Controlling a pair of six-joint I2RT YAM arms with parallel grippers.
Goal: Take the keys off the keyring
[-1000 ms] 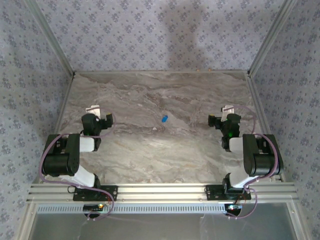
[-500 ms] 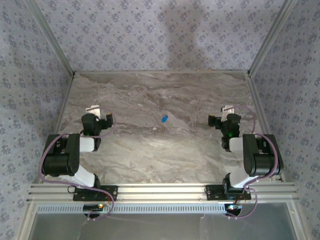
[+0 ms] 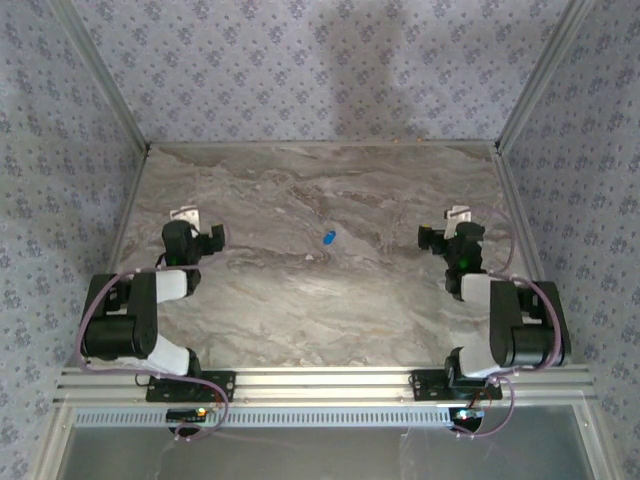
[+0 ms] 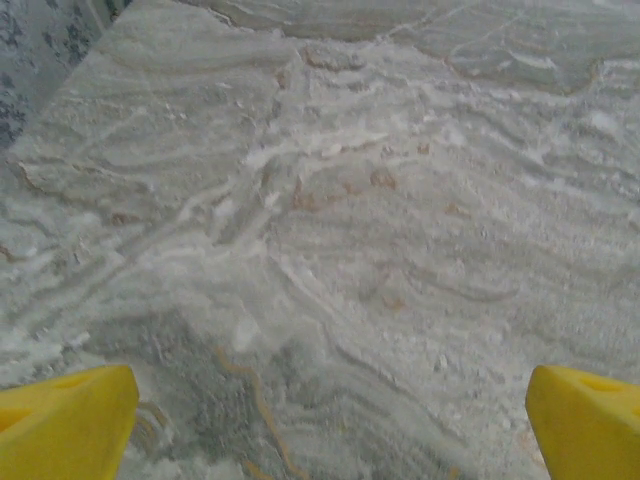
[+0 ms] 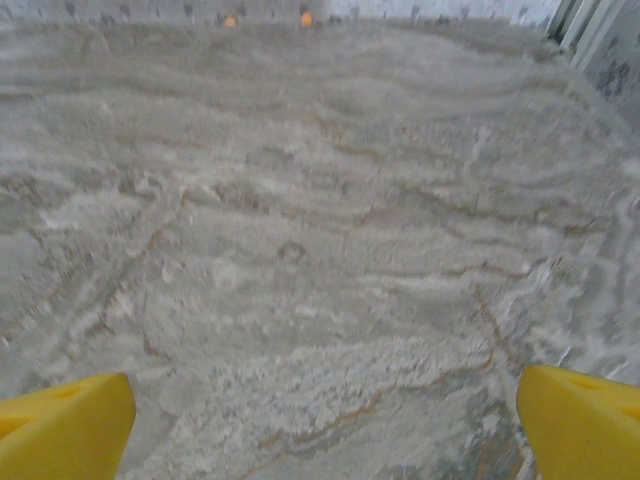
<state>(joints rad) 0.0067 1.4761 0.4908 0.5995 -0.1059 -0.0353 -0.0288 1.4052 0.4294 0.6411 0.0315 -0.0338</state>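
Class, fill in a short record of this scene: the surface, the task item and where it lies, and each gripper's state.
surface: table, marbled
keys: small blue piece lying mid-table, between the two arms, touched by neither
left gripper: open, empty
right gripper: open, empty

Your left wrist picture is grainy and soft. The surface (image 4: pixel 330 200) reads clearest just ahead of the left gripper (image 4: pixel 330 400), while its yellow pads (image 4: pixel 60 425) blur at the lower corners. Your right wrist picture is hazier still, and the marble far ahead of the right gripper (image 5: pixel 320 400) smears out. From overhead you get even, diffuse light that leaves the surface matte, faint shadows close beside each gripper, and a broad dim shadow on the back wall (image 3: pixel 385 70).
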